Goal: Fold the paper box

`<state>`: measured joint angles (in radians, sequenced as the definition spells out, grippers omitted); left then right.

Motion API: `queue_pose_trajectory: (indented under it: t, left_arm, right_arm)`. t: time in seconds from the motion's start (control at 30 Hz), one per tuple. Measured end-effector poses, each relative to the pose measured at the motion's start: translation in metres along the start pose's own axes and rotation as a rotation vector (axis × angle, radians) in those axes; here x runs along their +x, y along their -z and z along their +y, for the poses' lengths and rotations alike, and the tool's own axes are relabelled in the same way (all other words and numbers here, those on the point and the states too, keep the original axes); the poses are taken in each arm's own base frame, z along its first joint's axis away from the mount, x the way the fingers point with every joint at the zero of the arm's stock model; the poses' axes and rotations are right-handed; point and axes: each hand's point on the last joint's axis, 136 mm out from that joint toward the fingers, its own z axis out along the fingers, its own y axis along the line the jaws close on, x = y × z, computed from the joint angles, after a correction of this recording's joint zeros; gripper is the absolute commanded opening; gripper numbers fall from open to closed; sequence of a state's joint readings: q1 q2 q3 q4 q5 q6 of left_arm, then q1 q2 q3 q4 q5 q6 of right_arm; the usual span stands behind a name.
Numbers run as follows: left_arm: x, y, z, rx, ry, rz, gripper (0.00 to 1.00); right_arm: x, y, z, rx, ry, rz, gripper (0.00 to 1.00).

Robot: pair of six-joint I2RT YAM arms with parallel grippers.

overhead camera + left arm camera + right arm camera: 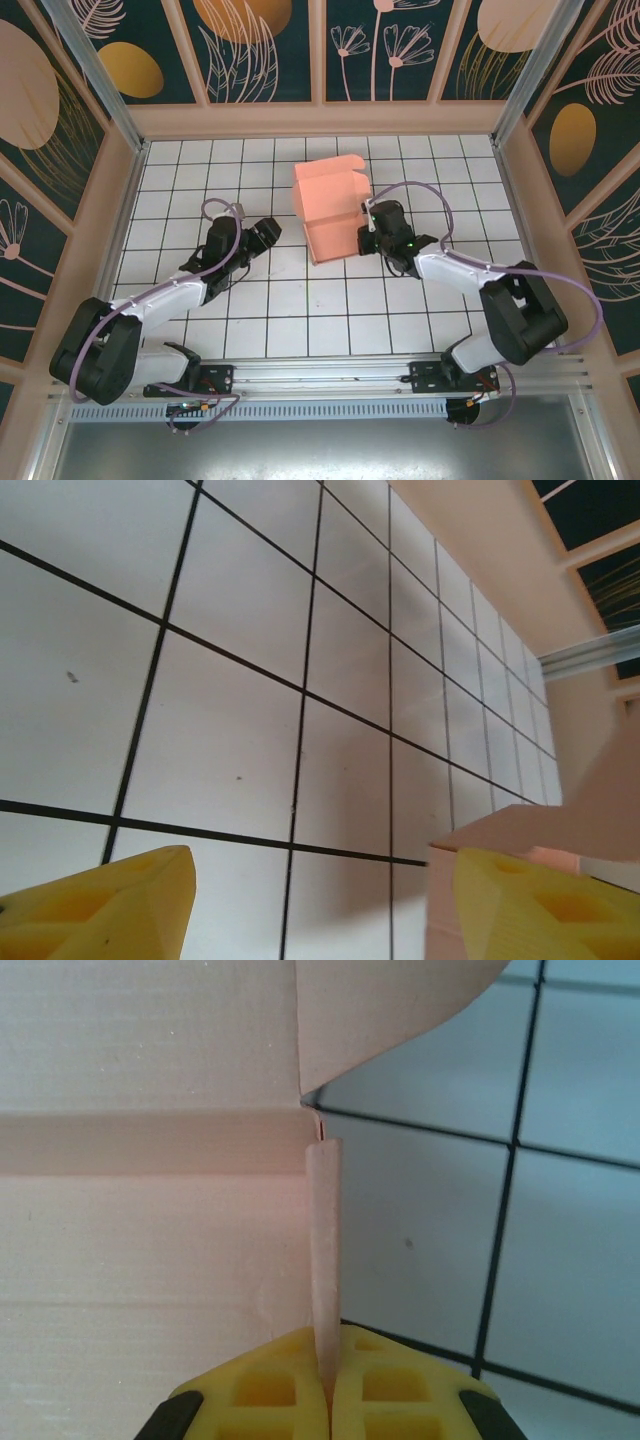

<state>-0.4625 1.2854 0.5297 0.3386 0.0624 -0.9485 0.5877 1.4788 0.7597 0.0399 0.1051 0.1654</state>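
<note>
Your right gripper [325, 1380] had its yellow fingers pressed together on a thin flap [323, 1240] of the paper box [150, 1240]. In the right wrist view the card ran edge-on straight up from between the pads, with no gap on either side. Beyond the flap lay a broad salmon-pink panel with a horizontal crease across it, and a rounded tab hung above, over the tiled table [560, 1260].

Your left gripper [320, 910] was spread wide and held nothing. Bare tiles showed between its fingertips, and a corner of the pink card [520, 825] sat just past the right-hand one. Whether it touched that finger, you couldn't tell.

From above, the paper box [330, 205] sat near the middle of the table [300, 310], toward the far side. The right gripper [372, 232] was at its right edge and the left gripper [262, 232] was a little way off its left side.

As for progress, the sheet looked partly raised, with panels standing off the table and stepped flaps loose along the top. It read as somewhere in the middle of the job: creases were started, but no closed box was there yet. You'd likely have needed the remaining flaps folded in and tucked — probably with the idle left arm bracing the opposite side.
</note>
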Motion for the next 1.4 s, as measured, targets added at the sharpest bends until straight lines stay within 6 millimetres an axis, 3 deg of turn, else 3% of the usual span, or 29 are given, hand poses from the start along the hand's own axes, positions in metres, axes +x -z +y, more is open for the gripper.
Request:
queue_pose_trajectory:
  t: [0.2,0.33,0.6,0.7,1.0,1.1,1.4]
  left_arm:
    - [-0.005,0.000,0.002,-0.038,-0.023,-0.007,0.70]
    - [-0.008,0.001,0.003,-0.060,-0.029,-0.012,0.71]
    - [-0.008,0.001,0.005,-0.080,-0.039,-0.004,0.71]
    - [-0.010,0.000,0.003,-0.081,-0.047,-0.003,0.72]
    - [-0.013,-0.006,-0.005,-0.073,-0.094,0.009,0.79]
    - [-0.013,-0.018,-0.014,-0.068,-0.137,0.049,0.80]
    - [-0.037,-0.070,-0.068,-0.029,-0.373,0.163,0.71]
  right_arm:
    - [0.048,-0.024,-0.018,0.177,-0.003,0.132,0.00]
    - [0.044,-0.027,-0.018,0.250,0.004,0.115,0.04]
    - [0.047,-0.025,-0.023,0.285,-0.007,0.125,0.42]
    - [0.039,-0.020,-0.021,0.266,-0.011,0.106,0.50]
    - [-0.012,0.015,-0.019,0.153,-0.112,-0.038,0.64]
    - [-0.021,0.023,-0.023,0.114,-0.143,-0.062,0.67]
    - [-0.036,0.045,-0.016,-0.022,-0.133,-0.115,0.72]
